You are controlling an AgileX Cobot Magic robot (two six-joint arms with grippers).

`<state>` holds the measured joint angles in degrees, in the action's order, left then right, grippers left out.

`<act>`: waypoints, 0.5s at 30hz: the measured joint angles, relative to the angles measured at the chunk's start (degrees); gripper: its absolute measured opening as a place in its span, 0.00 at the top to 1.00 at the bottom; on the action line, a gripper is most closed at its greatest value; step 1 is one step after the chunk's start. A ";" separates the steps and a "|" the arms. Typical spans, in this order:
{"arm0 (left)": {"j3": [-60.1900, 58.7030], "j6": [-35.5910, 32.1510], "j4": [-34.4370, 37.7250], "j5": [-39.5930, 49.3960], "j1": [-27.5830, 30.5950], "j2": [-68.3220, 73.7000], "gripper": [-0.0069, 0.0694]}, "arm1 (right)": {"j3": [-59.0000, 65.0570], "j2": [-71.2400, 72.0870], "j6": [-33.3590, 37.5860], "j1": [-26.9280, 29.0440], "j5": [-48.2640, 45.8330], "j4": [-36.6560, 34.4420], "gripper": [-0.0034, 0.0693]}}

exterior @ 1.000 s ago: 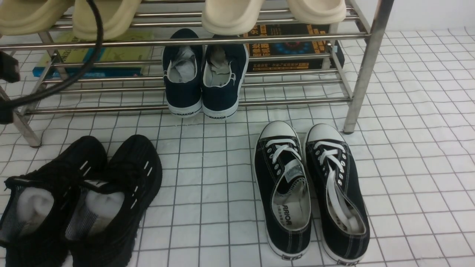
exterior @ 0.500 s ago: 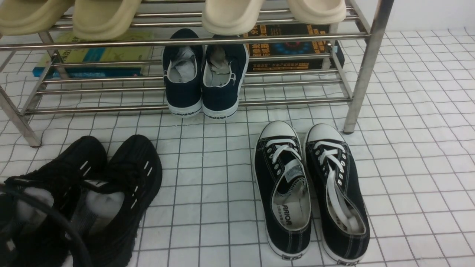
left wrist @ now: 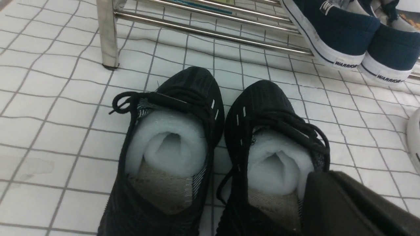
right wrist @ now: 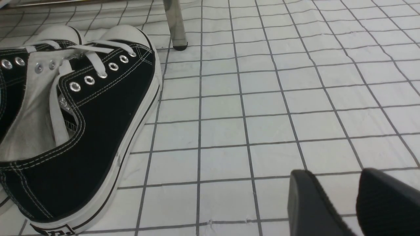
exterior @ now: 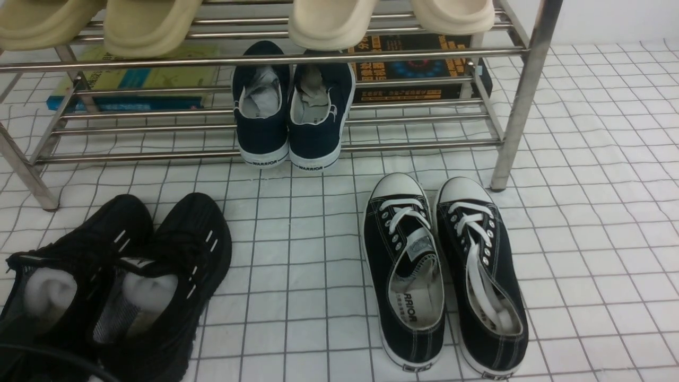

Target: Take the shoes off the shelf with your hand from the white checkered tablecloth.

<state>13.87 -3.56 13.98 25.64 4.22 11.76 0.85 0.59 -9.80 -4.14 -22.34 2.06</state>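
Observation:
The black knit shoes (exterior: 185, 233) stand side by side on the white checkered tablecloth (exterior: 307, 254) at the front left, toes toward the shelf (exterior: 159, 155), white stuffing showing. In the left wrist view they (left wrist: 193, 88) fill the middle, just in front of the shelf's leg (left wrist: 106, 36). My left gripper (left wrist: 328, 178) shows as one dark mass, jaws together, over the heel of one shoe and holding nothing. My right gripper (right wrist: 331, 173) hovers low over bare cloth (right wrist: 262, 98), jaws a little apart and empty. Neither gripper shows in the front view; only a thin cable (exterior: 58, 354) does.
A navy "WARRIOR" pair (exterior: 289, 116) sits on the shelf's lower tier, beige slippers (exterior: 148, 24) on the upper. Books (exterior: 414, 69) lie behind. A black canvas pair with white laces (exterior: 440, 276) stands on the cloth by the shelf's right leg (exterior: 522, 106).
The left arm's cable has dropped from the upper left, across the black shoes, to the bottom left edge of the front view. The shoes have not moved.

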 joint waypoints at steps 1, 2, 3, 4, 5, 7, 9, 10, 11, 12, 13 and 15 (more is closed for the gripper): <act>-0.02 0.00 -0.71 0.36 0.00 0.00 0.89 | 0.00 0.00 0.00 0.00 0.00 0.00 0.62; -0.02 0.00 -1.61 0.71 0.00 0.00 0.89 | 0.00 0.00 0.00 0.00 0.00 0.00 0.62; -0.02 0.00 -2.45 1.16 0.00 0.00 0.88 | 0.00 0.00 0.00 0.00 0.00 0.00 0.62; -0.02 0.00 -3.07 1.76 0.00 0.00 0.88 | 0.00 0.00 0.00 0.00 0.00 0.00 0.62; -0.02 0.00 -3.20 1.87 0.00 0.00 0.88 | 0.00 0.00 0.00 0.00 0.00 0.00 0.62; -0.02 0.00 -4.26 2.94 0.00 0.00 0.88 | 0.00 0.00 0.00 0.00 0.00 0.00 0.62; -0.07 0.00 -4.38 2.87 0.00 0.00 0.88 | 0.00 0.00 0.00 0.00 0.00 0.00 0.62; -0.66 0.00 -4.79 2.27 0.00 -0.17 0.88 | 0.00 0.00 0.00 0.00 0.00 0.00 0.62; -1.25 0.00 -5.19 2.00 0.00 -0.72 0.88 | 0.00 0.00 0.00 0.00 0.00 0.00 0.62; -1.38 0.00 -5.43 1.95 0.00 -0.89 0.88 | 0.00 0.00 0.00 0.00 0.00 0.00 0.62; -2.52 0.00 -6.32 1.80 0.00 -2.51 0.88 | 0.00 0.00 0.00 0.00 0.00 0.00 0.62; -4.53 0.00 -7.83 1.52 0.00 -5.05 0.88 | 0.00 0.00 0.00 0.00 0.00 0.00 0.62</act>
<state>9.35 -3.56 6.15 27.16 4.22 6.71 0.85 0.59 -9.80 -4.14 -22.34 2.06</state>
